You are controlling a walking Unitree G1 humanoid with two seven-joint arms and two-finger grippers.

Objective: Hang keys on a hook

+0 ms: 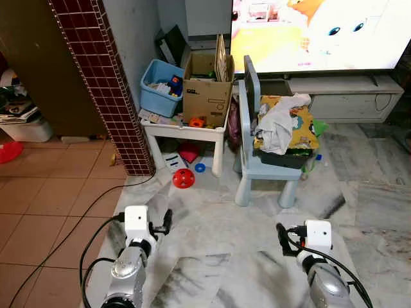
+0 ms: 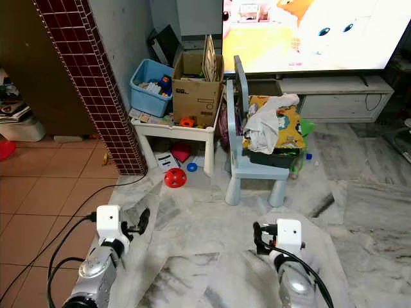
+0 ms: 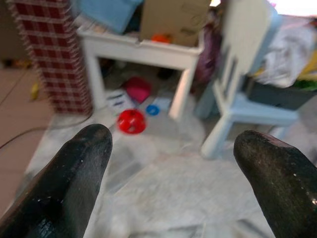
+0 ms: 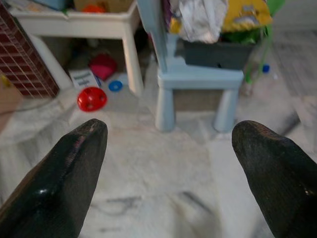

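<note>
While both silver arms reach forward low over a pale marble floor (image 1: 212, 256), the left gripper (image 3: 171, 183) and the right gripper (image 4: 168, 178) each hold their 2 black fingers spread wide apart, with nothing between them. Keys and a hook cannot be made out anywhere in the clutter.

Ahead stands a small light-blue chair (image 1: 257, 163), its seat piled with a yellow patterned cushion (image 1: 300, 125), a crumpled white cloth (image 1: 276, 122) and a dark bin (image 4: 213, 52) underneath them. Just beside the chair, on the robot's left, is a low white table (image 1: 183, 131) carrying a blue plastic tub (image 1: 159, 86) of toys and an open cardboard box (image 1: 207, 90). Under and in front of the table lie a red ball with holes (image 1: 182, 178), a small blue ring (image 1: 200, 167) and a pink toy (image 1: 188, 152).

Left of the table rises a dark red tiled pillar (image 1: 106, 83), with terracotta floor tiles (image 1: 45, 192) beyond it. Behind the chair a large television (image 1: 321, 32) shows a bright cartoon. A black cable (image 1: 70, 237) trails across the floor near the left arm.
</note>
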